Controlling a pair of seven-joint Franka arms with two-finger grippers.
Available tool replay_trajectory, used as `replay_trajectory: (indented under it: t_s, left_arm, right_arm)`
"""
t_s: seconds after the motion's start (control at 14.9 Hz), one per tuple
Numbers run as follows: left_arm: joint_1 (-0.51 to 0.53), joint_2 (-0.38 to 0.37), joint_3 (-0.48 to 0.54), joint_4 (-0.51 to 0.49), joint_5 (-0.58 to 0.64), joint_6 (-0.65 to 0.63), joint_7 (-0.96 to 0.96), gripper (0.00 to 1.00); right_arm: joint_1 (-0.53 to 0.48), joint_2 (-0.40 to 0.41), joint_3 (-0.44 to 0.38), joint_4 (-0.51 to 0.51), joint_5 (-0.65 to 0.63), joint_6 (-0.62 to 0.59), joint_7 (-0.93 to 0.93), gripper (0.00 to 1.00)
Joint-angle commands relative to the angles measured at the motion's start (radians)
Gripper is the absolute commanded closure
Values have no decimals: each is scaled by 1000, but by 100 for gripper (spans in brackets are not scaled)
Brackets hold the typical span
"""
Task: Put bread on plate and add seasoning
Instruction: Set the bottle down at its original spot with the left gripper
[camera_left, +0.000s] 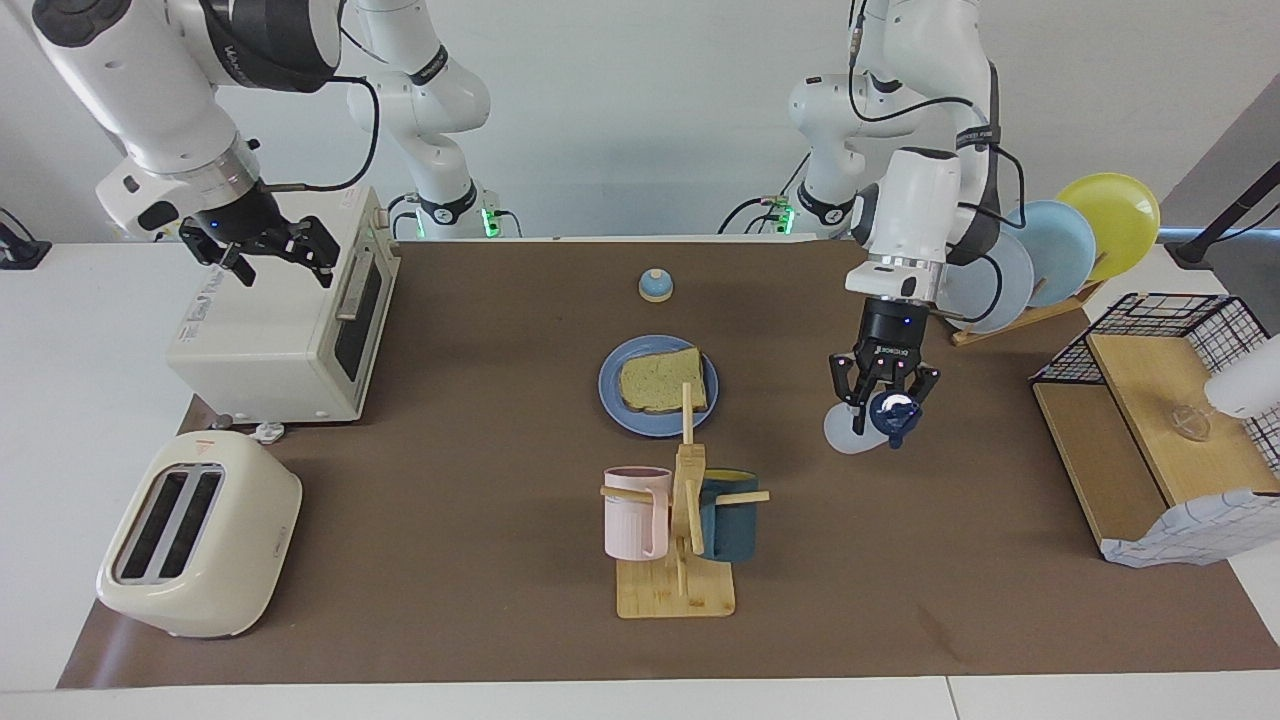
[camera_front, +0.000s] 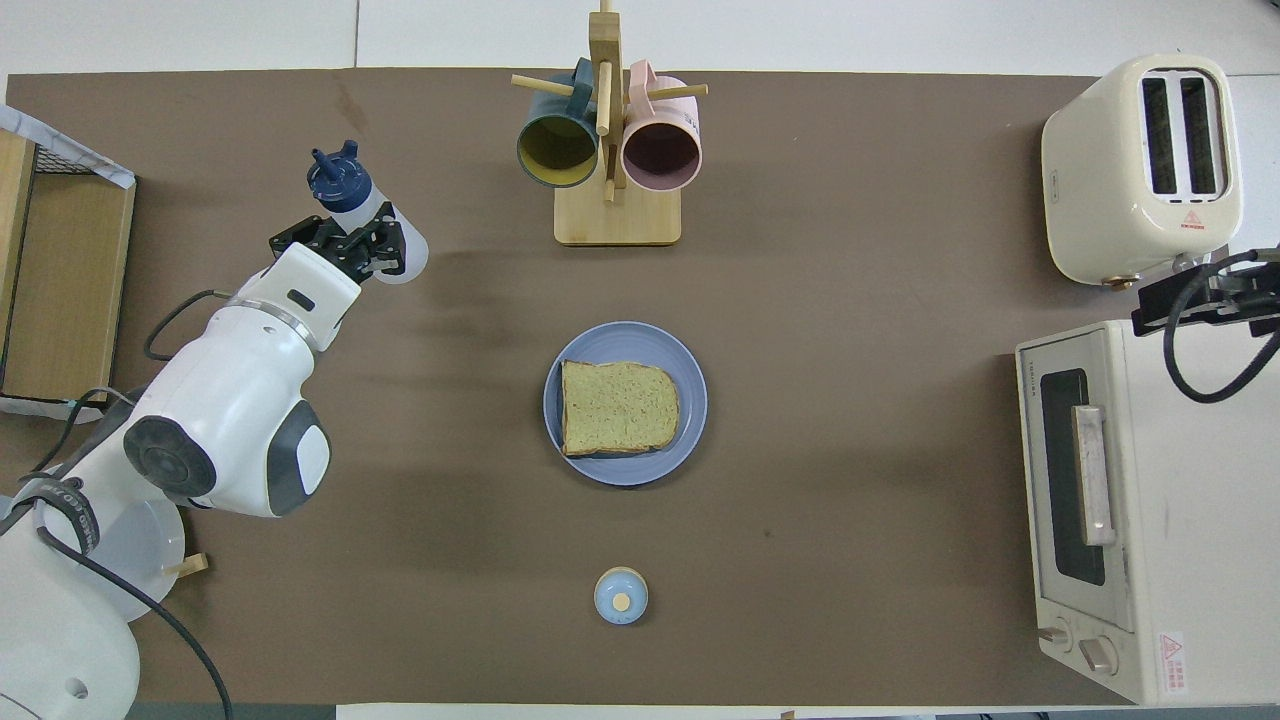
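The left gripper (camera_left: 883, 408) is clamped on the bottle (camera_left: 866, 424) of seasoning, its fingers (camera_front: 385, 250) pressed against the translucent body just below the dark blue spouted cap (the bottle is leaning in the air, cap end up, clear of the mat). Gripper and bottle hang over bare brown mat (camera_left: 480, 420) toward the left arm's end of the table. To one side of the fingers, toward the middle of the table, lies the blue plate (camera_left: 612, 396) with the slice of bread (camera_left: 661, 382) flat on it; bottle and plate are well apart. A wooden mug stand (camera_left: 683, 530) carrying a pink mug (camera_left: 634, 512) and a dark teal mug (camera_left: 729, 515) stands near the plate, farther from the robots. A small blue-topped knob (camera_left: 655, 286) sits nearer to the robots than the plate. Outward from the fingers at the left arm's end are a rack of pale blue and yellow plates (camera_left: 1060, 250) and a wire basket (camera_left: 1195, 330) on a wooden stand.

The right gripper (camera_left: 262, 250) waits over the toaster oven (camera_left: 280, 330), fingers spread apart and holding nothing. A cream toaster (camera_left: 198, 535) stands beside the oven, farther from the robots.
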Motion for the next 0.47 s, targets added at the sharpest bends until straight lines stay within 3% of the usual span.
replay_trajectory:
  t_s: [0.0, 0.4]
  left_arm:
    - [25, 39, -3, -33, -10, 103, 53, 88]
    - [25, 71, -1, -24, 2, 106, 84, 87]
  right_arm:
    - [-9, -14, 1, -9, -1, -15, -24, 0]
    - [-9, -15, 1, -8, -1, -15, -24, 0]
